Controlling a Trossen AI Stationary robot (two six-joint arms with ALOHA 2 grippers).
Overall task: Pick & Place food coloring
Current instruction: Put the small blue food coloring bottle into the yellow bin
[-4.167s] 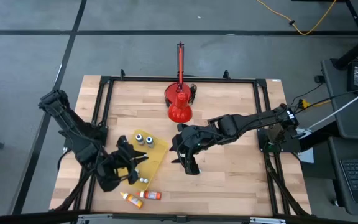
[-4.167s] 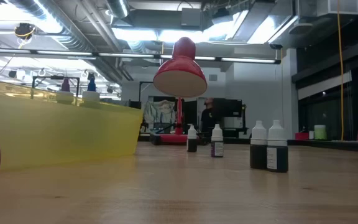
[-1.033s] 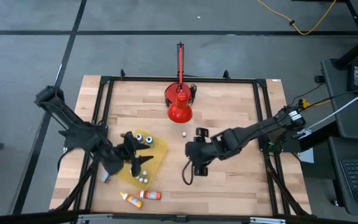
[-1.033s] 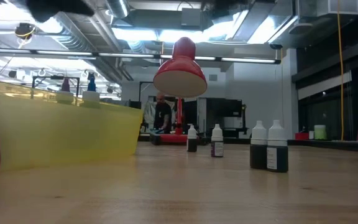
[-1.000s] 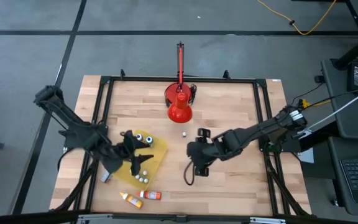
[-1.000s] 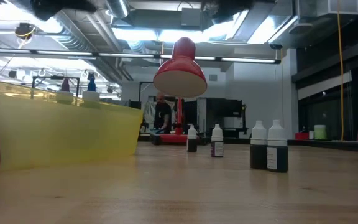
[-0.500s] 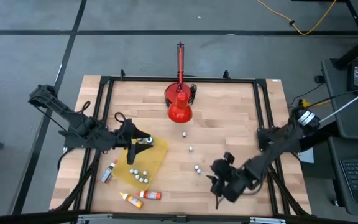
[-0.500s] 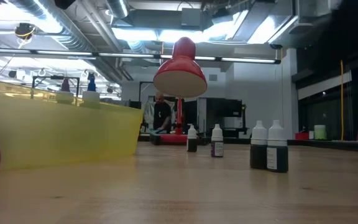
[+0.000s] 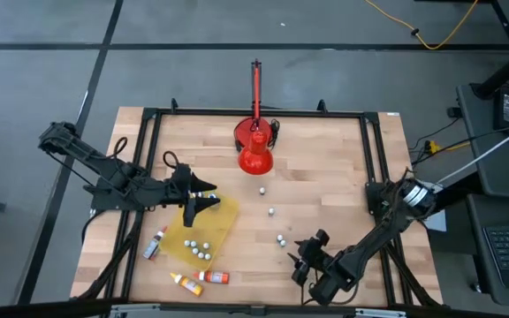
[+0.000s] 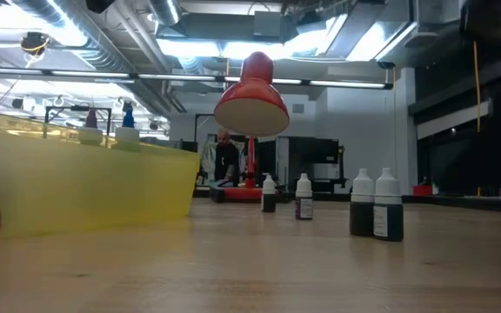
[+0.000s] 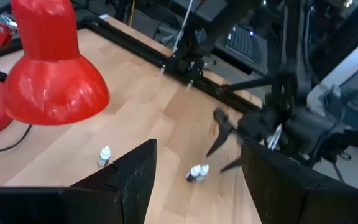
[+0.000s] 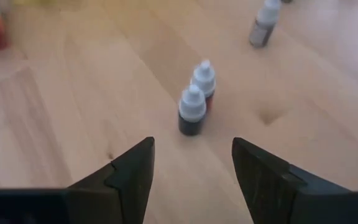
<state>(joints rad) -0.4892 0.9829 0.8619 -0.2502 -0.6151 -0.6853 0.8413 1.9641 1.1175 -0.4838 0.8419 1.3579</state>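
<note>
**High view: both grippers empty, bottles scattered on table and tray**

1. Writing. The bottles carry pale labels, but no text or brand can be read in any view.

2. Task items.
- Three white-capped groups stand upright on the bare table: one near the lamp, one mid-table, and a pair standing together nearer the front edge.
- More caps show inside the yellow tray.
- One bottle lies just left of the tray; an orange one and a red one lie in front of it, near the front edge.

3. Grippers.
- The left gripper hangs over the tray's far corner, fingers spread, nothing between them.
- The right gripper sits low near the front edge, right of centre. Its fingers stand apart and empty, pointed at the pair, which is near but not touched.

4. Open room. The back right part of the table is bare wood. A black frame borders the table on all sides.

5. Hidden or unclear.
- In the low view the tray wall hides most of what it holds; only two caps rise above the rim.
- A blurred red shape is cut off at that picture's left edge.
- A person stands far behind the lamp, small and dim.
</note>
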